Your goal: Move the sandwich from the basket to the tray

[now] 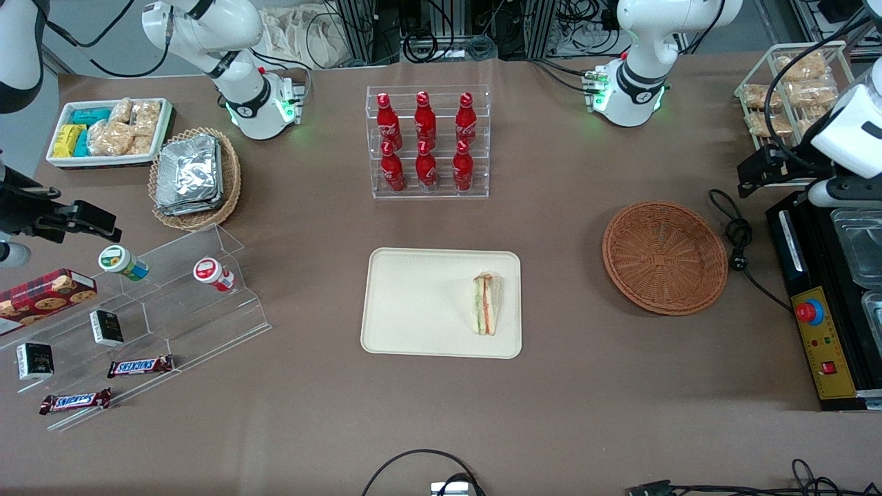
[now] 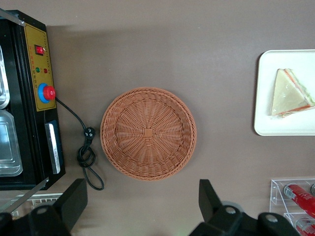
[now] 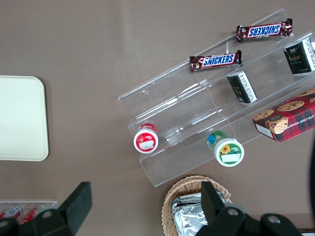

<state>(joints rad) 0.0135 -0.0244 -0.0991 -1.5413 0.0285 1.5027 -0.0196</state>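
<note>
While the sandwich (image 1: 487, 304) lies on the tray (image 1: 413, 303), the pincer (image 2: 140, 209), wide and empty above the empty basket (image 2: 148, 132), risks only snagging the nearby cord (image 2: 87, 152) if lowered.

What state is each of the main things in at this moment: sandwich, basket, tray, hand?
sandwich: lying on the tray, near its edge toward the basket.
basket: upright, nothing in it.
tray: flat on the table, holding only the sandwich.
hand: open, holding nothing, above the basket.
</note>
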